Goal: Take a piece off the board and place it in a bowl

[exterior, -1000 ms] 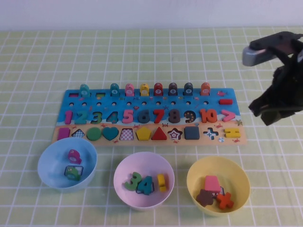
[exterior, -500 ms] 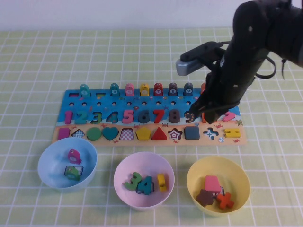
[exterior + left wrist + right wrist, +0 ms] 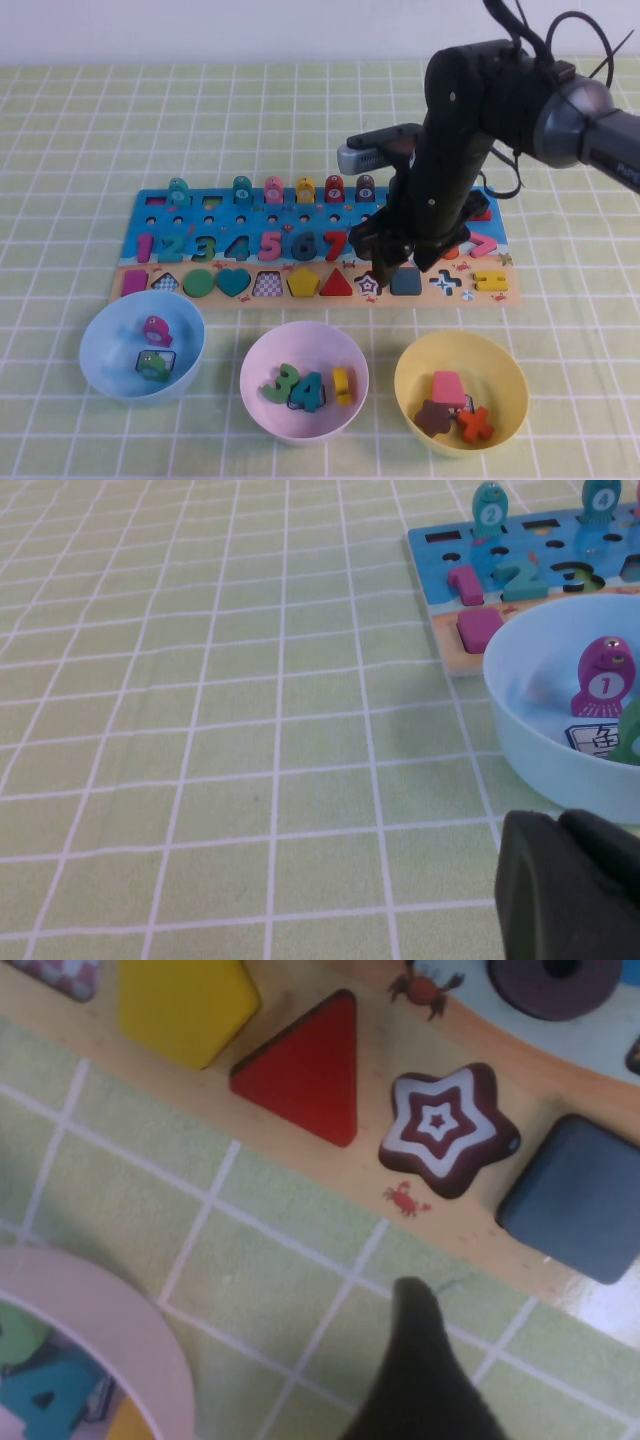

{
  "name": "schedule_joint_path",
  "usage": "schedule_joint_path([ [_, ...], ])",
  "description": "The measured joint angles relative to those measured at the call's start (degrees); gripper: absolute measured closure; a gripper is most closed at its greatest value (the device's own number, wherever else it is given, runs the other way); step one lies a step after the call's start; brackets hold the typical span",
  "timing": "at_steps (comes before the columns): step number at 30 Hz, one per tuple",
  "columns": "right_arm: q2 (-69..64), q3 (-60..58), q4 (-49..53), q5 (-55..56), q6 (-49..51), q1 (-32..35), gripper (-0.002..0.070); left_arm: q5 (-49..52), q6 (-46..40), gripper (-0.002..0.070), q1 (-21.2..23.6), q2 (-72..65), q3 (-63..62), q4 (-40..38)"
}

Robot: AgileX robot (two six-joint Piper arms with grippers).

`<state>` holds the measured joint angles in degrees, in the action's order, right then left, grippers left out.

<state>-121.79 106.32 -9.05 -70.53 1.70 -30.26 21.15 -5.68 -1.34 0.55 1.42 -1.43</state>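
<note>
The dark slate-blue square piece (image 3: 406, 282) lies in its slot on the sandy strip of the board (image 3: 300, 215), right of the empty star slot. My right gripper (image 3: 403, 266) hangs open just above the square, one finger on each side of it. In the right wrist view the square (image 3: 580, 1200) sits on the board (image 3: 380, 1040), with one dark finger (image 3: 420, 1360) over the tablecloth just off the board's front edge. The pale yellow bowl (image 3: 420, 365) stands in front of it. My left gripper (image 3: 560, 825) is held well above the table, out of the high view.
The yellow bowl holds a pink trapezoid (image 3: 448, 386), a brown star (image 3: 433, 416) and an orange cross (image 3: 476, 424). A lilac-pink bowl (image 3: 262, 350) with number pieces stands in the middle front and a light blue bowl (image 3: 100, 330) at the front left. Pegs stand along the board's far edge.
My right arm has swung in from the right side of the table and come down over the board's right part, above the dark blue square. The pieces and bowls have not moved.
</note>
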Motion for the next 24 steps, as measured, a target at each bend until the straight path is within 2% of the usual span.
schedule_joint_path([
  [13,-1.33,0.05,5.35,0.1,12.8,0.0,0.0272,0.0,0.0,0.0679,0.0,0.0,0.0,0.0],
  [24,-3.69,0.05,4.23,3.47,15.48,0.0,0.0272,0.0,0.0,0.0679,0.0,0.0,0.0,0.0],
])
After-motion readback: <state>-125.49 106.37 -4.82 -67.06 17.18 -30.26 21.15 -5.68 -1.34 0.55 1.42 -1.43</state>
